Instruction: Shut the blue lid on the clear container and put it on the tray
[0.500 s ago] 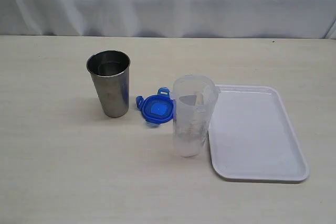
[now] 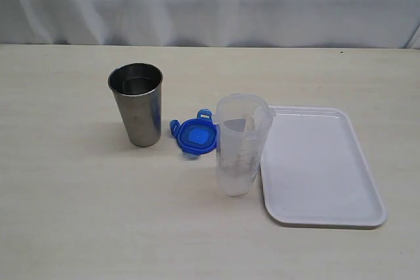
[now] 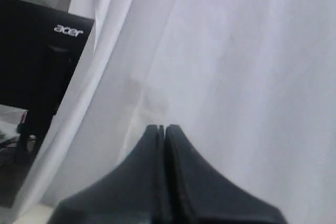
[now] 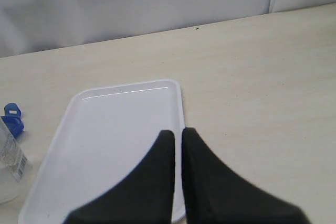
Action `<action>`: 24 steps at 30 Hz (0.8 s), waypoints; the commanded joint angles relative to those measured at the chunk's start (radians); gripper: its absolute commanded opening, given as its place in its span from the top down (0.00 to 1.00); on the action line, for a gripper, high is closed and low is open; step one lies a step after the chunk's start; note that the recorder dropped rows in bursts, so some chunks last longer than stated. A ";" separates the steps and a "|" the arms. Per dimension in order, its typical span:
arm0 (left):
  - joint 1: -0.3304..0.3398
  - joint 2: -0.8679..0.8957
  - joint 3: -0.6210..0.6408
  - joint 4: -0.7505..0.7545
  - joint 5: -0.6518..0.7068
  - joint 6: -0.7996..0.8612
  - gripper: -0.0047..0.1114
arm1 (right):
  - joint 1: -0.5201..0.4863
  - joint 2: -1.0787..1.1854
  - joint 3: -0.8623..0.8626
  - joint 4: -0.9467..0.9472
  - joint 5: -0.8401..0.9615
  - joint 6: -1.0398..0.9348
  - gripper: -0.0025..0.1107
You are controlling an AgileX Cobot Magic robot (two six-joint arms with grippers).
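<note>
Right gripper (image 4: pixel 175 132) pressed together, empty; tray (image 4: pixel 105 129) ahead of it, clear container (image 4: pixel 9 153) and blue lid (image 4: pixel 11 116) left of the tray. Left gripper (image 3: pixel 161 128) pressed together, facing curtain (image 3: pixel 236 77).

Pale wood-grain table (image 2: pixel 65 214) seen bearing steel cup (image 2: pixel 136 104), blue lid (image 2: pixel 194 136), clear container (image 2: pixel 240 143), white tray (image 2: pixel 320 165); container between lid and tray.

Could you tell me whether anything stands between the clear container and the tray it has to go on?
Nothing visible does: the clear container stands upright beside the left edge of the tray in the exterior view. The blue lid and steel cup are on its other side.
</note>
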 commanded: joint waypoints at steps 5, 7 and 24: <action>-0.001 0.055 -0.106 0.480 0.064 -0.607 0.89 | -0.001 -0.005 0.002 0.000 -0.004 0.001 0.94; -0.001 0.179 -0.137 0.672 -0.052 -0.686 0.62 | -0.001 -0.005 0.002 0.000 -0.004 0.001 0.94; -0.001 1.197 -0.139 0.957 -0.771 -0.475 0.10 | -0.001 -0.005 0.002 0.000 -0.004 0.001 0.94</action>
